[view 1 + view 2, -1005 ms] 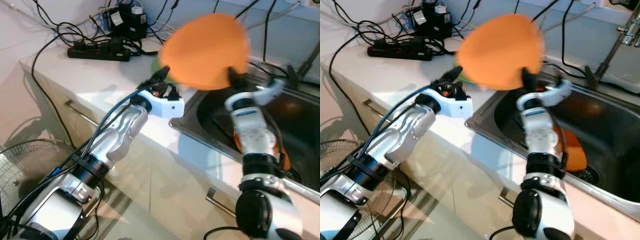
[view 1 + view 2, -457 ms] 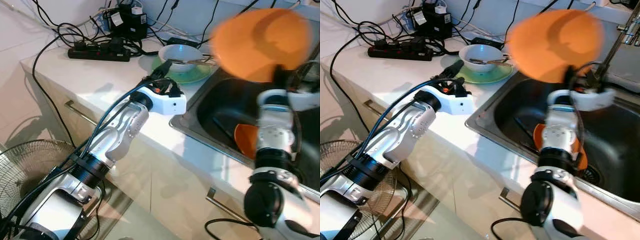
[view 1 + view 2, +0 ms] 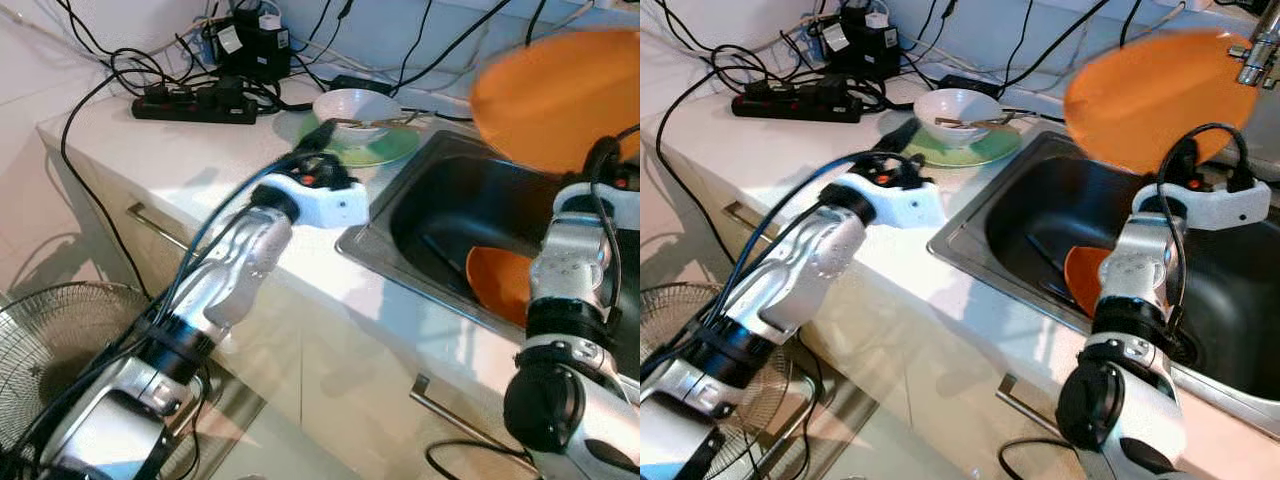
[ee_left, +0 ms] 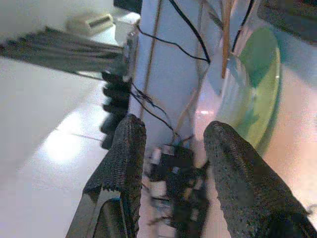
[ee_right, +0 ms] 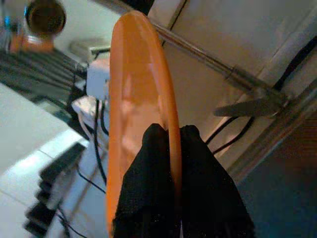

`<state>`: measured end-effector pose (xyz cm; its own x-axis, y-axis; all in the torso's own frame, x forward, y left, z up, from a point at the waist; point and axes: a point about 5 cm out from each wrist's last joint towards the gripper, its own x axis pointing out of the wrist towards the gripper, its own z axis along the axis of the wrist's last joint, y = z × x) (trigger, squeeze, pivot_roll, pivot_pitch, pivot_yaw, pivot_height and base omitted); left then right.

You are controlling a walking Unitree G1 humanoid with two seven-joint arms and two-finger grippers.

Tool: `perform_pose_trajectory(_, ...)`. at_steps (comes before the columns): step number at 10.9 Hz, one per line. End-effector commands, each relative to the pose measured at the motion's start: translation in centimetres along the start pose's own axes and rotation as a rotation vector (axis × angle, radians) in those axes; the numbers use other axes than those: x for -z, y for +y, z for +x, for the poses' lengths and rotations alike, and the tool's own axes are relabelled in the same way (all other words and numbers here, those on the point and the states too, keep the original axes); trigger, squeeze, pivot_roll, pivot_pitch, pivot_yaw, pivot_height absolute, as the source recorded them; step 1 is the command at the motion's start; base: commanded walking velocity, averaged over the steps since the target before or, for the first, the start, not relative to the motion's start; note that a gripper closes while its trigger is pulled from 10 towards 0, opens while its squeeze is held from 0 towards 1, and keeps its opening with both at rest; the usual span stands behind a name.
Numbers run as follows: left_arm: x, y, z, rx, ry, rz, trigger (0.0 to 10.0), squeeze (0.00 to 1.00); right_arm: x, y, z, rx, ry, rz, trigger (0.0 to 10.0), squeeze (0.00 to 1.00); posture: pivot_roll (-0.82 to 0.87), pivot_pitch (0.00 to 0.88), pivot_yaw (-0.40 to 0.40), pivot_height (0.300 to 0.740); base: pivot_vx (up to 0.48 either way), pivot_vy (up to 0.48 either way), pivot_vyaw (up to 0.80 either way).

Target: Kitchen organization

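Right wrist view: right gripper (image 5: 168, 148), fingers pinched on the rim of an orange plate (image 5: 141, 124), one finger on each face, the grip taken at the edge alone.

Head views: plate (image 3: 1155, 95) held high over the sink (image 3: 1040, 215), tilted and blurred. Tap (image 3: 1262, 50) stands just beside its far edge. A second orange plate (image 3: 1085, 275) lies in the basin below, with dark utensils beside it.

Left gripper (image 4: 173, 163): fingers apart, holding nothing, hovering over the counter (image 3: 150, 150) near the green plate (image 3: 385, 150) that carries a white bowl (image 3: 355, 105).

Hazards, as judged:
- Edge grip on a broad plate; a quick swing could let it pivot or slide out and fall onto the plate in the basin.
- Tap and wall close to the plate's far side; a turn that way risks a knock.
- Cables (image 3: 430, 40) hang down the wall behind the sink; the rim could snag one.
- Power strip (image 3: 190, 100) and tangled leads lie on the counter, near the sink's water.

Open room: above the basin, and the bare counter strip along the front edge. The back corner of the counter is crowded.
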<state>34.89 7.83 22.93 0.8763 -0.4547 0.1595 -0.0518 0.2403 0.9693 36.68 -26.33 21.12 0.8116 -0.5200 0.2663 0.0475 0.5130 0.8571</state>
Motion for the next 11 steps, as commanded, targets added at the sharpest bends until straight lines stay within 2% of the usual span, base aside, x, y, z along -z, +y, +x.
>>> perform_pose_trajectory(1,0.1,0.5,-0.1,-0.016,0.007,-0.079,10.0,0.0,-0.2,0.6,0.1,-0.042,-0.01,-0.1,10.0,0.0,0.23,0.013,-0.024,0.74,0.0,0.0,0.0)
perform_pose_trajectory(2,0.4,0.8,-0.2,-0.03,0.022,-0.204,10.0,0.0,0.2,0.6,-0.1,-0.053,-0.003,-0.201,10.0,0.0,0.23,0.013,-0.024,0.74,0.0,0.0,0.0)
perform_pose_trajectory(4,0.9,1.2,-0.5,-0.043,0.049,-0.356,10.0,0.0,0.6,0.7,-0.3,-0.068,0.004,-0.339,10.0,0.0,0.23,0.015,-0.028,0.74,0.0,0.0,0.0)
perform_pose_trajectory(5,1.0,1.2,-0.5,-0.034,0.054,-0.389,10.0,0.0,0.6,1.0,-0.4,-0.097,-0.014,-0.434,10.0,0.0,0.24,0.016,-0.031,0.74,0.0,0.0,0.0)
perform_pose_trajectory(8,1.1,1.3,-0.7,-0.03,0.054,-0.406,10.0,0.0,0.2,1.1,-0.4,-0.065,-0.069,-0.535,10.0,0.0,0.23,0.015,-0.031,0.74,0.0,0.0,0.0)
perform_pose_trajectory(10,1.1,0.9,-0.7,0.002,0.063,-0.482,10.0,0.0,0.7,0.6,-0.5,-0.06,-0.04,-0.637,10.0,0.0,0.23,0.015,-0.03,0.74,0.0,0.0,0.0)
perform_pose_trajectory(11,1.1,0.5,-0.7,0.016,0.057,-0.652,10.0,0.0,1.8,0.3,-0.7,-0.081,0.033,-0.716,10.0,0.0,0.23,0.017,-0.029,0.74,0.0,0.0,0.0)
